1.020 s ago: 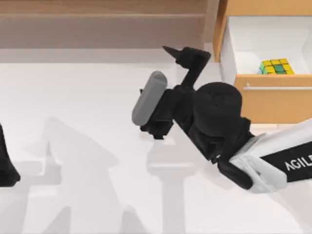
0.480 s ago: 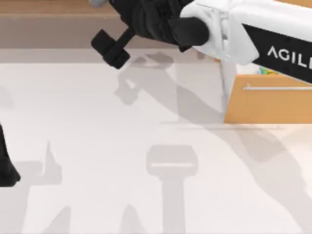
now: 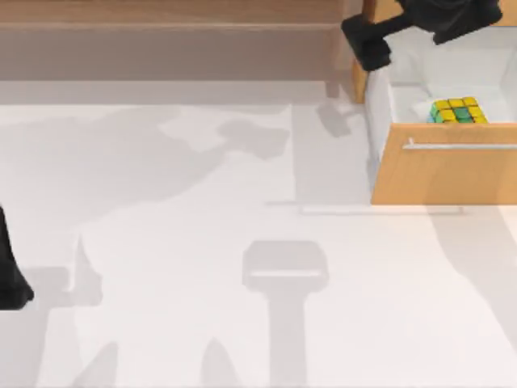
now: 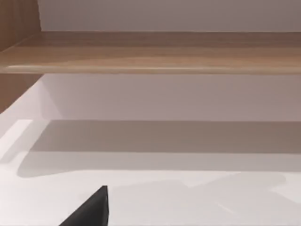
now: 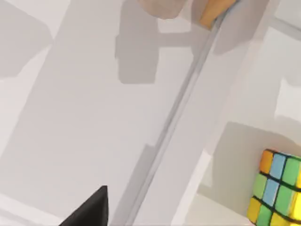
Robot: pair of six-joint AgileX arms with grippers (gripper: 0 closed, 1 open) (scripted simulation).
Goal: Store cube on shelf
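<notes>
Left arm (image 3: 11,275) parked, lower left edge of frame. Cube (image 3: 457,111) in open drawer (image 3: 443,174), right side. Right gripper (image 3: 367,40) top right, above drawer's back corner; finger opening: cannot tell, nothing visibly held. Shelf (image 3: 170,40) upper left.

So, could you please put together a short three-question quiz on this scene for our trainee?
1. True or false: the cube already sits on the shelf.
2. Where does the cube lie? A) on the table B) in the open drawer C) in a pincer
3. Fill in: the right pincer is near the drawer's ____ corner in the top view.

Key: 1 false; 2 B; 3 far left.
</notes>
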